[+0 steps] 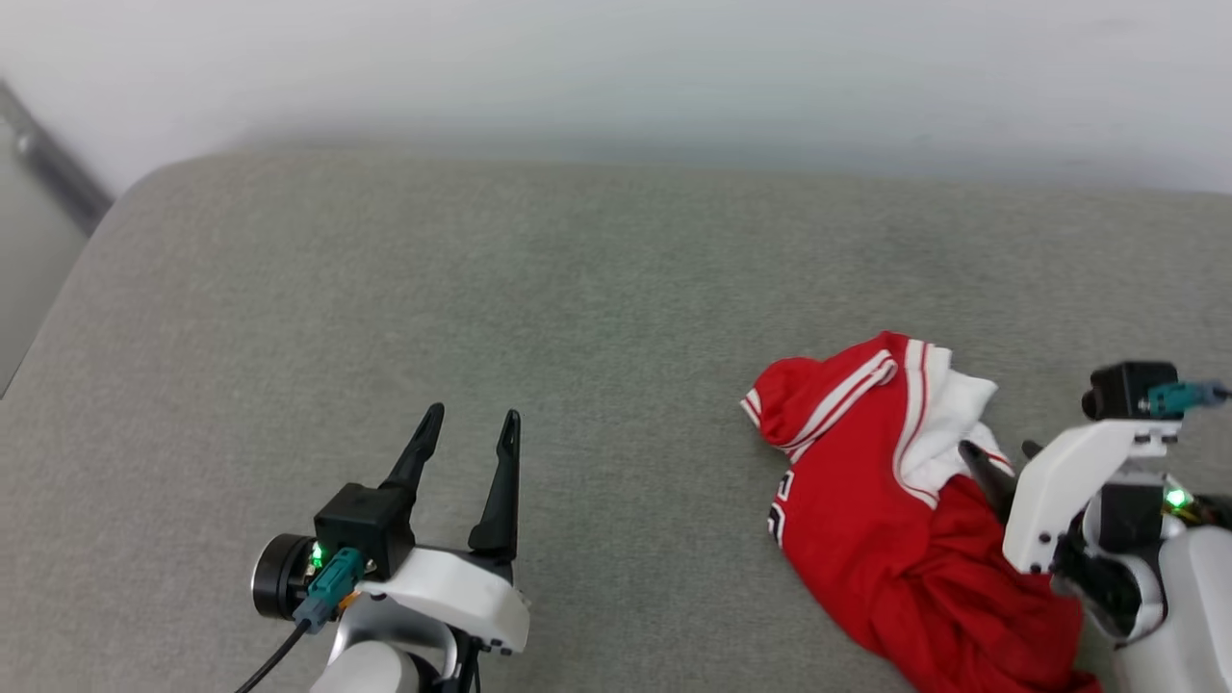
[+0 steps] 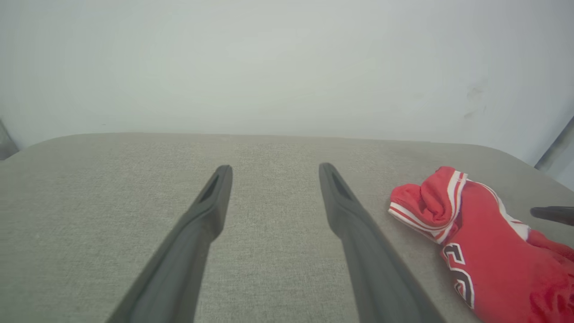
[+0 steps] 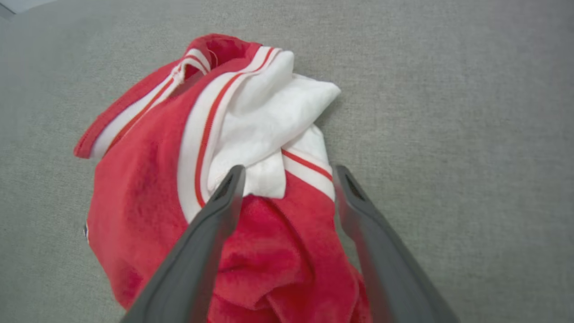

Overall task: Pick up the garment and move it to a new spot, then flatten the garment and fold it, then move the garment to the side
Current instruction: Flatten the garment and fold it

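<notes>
My R gripper (image 3: 289, 169) has its fingers spread, gripping nothing, tips over the crumpled garment (image 1: 866, 500) at its white sleeve, toward the front-right of the grey padded surface (image 1: 481, 269). L gripper (image 1: 474, 414) is spread too, front-left, well apart from the garment. Grey fabric runs on to the rear edge & the rounded left corner.

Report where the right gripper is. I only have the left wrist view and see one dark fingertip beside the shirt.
Observer: The right gripper is open, its fingers spread over the garment where the red cloth meets the white sleeve.
Operator: Describe that sleeve.
Observer: It lies bunched on top of the crumpled heap, on the side facing away from the left gripper.
</notes>
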You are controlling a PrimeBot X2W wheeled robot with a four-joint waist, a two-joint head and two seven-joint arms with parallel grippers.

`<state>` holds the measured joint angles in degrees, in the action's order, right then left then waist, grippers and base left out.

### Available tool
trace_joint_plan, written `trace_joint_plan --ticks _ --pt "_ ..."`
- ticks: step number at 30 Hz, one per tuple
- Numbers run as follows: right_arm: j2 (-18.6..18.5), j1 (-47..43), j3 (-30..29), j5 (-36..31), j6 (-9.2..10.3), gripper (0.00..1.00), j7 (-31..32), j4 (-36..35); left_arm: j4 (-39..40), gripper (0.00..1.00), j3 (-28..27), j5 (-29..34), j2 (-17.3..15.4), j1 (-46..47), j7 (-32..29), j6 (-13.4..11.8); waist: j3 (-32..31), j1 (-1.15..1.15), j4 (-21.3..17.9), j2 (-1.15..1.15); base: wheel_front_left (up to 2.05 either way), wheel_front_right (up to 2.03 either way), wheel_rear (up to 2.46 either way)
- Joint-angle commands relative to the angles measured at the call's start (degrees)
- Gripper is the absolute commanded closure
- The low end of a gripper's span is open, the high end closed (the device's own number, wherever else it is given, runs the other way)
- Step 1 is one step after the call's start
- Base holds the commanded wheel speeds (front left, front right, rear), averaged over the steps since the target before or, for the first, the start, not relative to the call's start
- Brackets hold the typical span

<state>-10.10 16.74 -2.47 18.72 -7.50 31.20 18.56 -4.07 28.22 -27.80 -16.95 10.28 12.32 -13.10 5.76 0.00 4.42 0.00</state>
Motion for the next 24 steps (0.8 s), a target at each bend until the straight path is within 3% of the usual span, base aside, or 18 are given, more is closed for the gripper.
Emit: trace_joint_plan --ticks 1,9,10,11,18,24 --pt "-0.64 1.53 0.64 0.5 0.02 0.0 0.61 0.76 -0.13 0.0 0.08 0.35 0.37 1.05 0.27 0.2 1.66 0.0 1.82 0.0 0.0 0.0 0.0" --pt "-3.71 9.26 5.57 2.88 0.02 0.0 3.18 9.36 -1.75 0.0 0.2 0.33 1.62 3.22 1.43 1.06 4.53 0.0 5.03 0.0 0.0 0.0 0.0" --pt "-3.71 9.81 6.19 3.51 0.02 0.55 3.41 10.18 -2.01 0.0 0.13 0.3 1.71 3.22 1.5 1.1 4.55 0.0 5.16 0.0 0.0 0.0 0.0" --pt "-3.92 10.48 6.77 3.72 0.02 1.0 3.07 10.67 -2.24 0.0 0.1 0.27 1.77 3.29 1.61 1.17 4.58 0.0 5.24 0.0 0.0 0.0 0.0" --pt "-4.6 13.04 11.77 5.07 0.02 1.0 0.55 9.36 -3.12 0.0 -0.26 0.08 1.73 2.38 2.05 1.02 3.47 0.0 4.46 0.0 0.0 0.0 0.0" --pt "-3.18 14.39 19.99 1.43 0.02 1.0 -0.99 3.4 -3.08 0.0 -0.04 -0.03 1.62 2.28 2.1 1.18 2.54 0.0 3.43 0.0 0.0 0.0 0.0"
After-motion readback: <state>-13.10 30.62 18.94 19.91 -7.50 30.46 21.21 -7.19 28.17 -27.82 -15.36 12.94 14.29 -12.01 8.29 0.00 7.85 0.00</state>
